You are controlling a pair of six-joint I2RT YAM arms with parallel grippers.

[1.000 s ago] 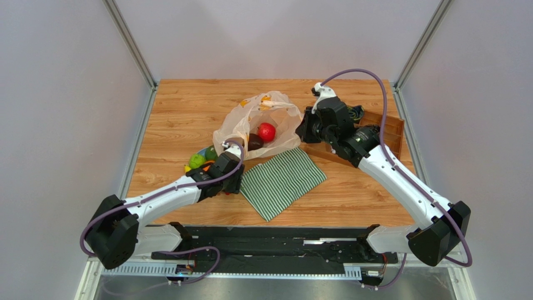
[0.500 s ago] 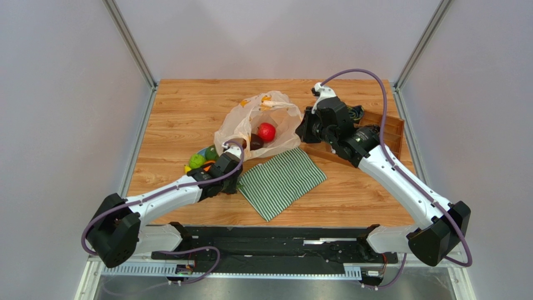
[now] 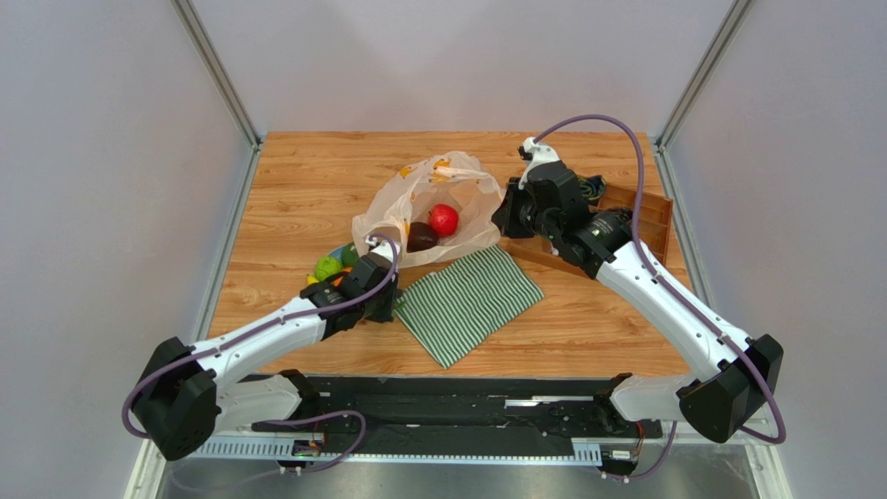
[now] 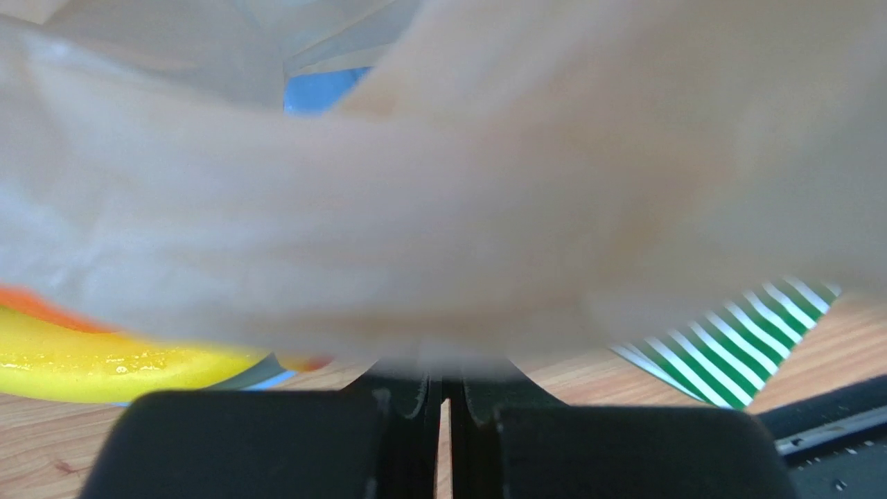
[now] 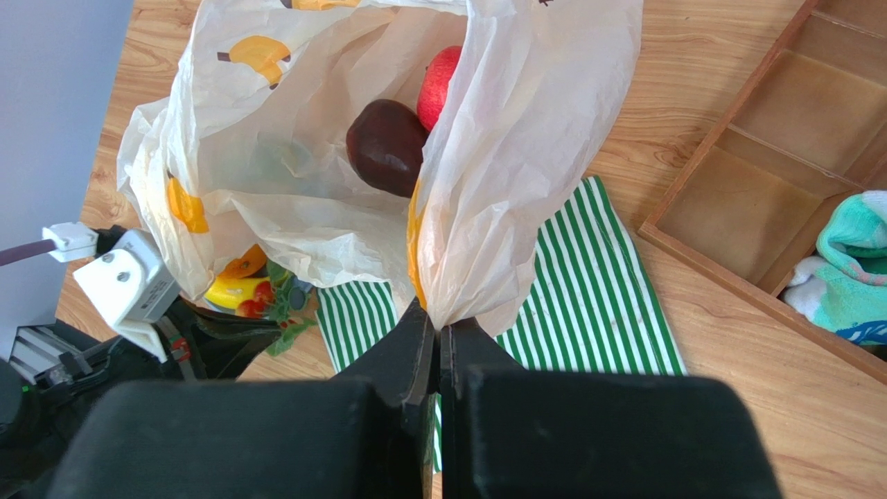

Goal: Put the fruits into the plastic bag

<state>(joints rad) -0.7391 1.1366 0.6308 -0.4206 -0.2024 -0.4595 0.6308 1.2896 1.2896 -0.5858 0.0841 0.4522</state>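
The plastic bag (image 3: 432, 192) lies open at mid-table, translucent with yellow prints. Inside it sit a red apple (image 5: 441, 81) and a dark purple-brown fruit (image 5: 386, 146). My right gripper (image 5: 441, 324) is shut on the bag's right rim and holds it up. My left gripper (image 4: 448, 379) is shut just in front of the bag's near-left rim, whose film (image 4: 448, 208) drapes over its tips and fills that view. Left of the bag, a green apple (image 3: 327, 267), a yellow banana (image 4: 94, 364) and red berries (image 5: 253, 305) lie on a blue plate (image 3: 339, 253).
A green-striped cloth (image 3: 469, 301) lies flat just in front of the bag, between the arms. A wooden compartment tray (image 5: 776, 156) stands at the right, with rolled socks (image 5: 854, 260) in it. Grey walls close in the table's sides.
The left gripper's jaws have closed just in front of the bag's near-left rim, and that rim has shifted slightly left. The right arm and the fruits in the bag have stayed put.
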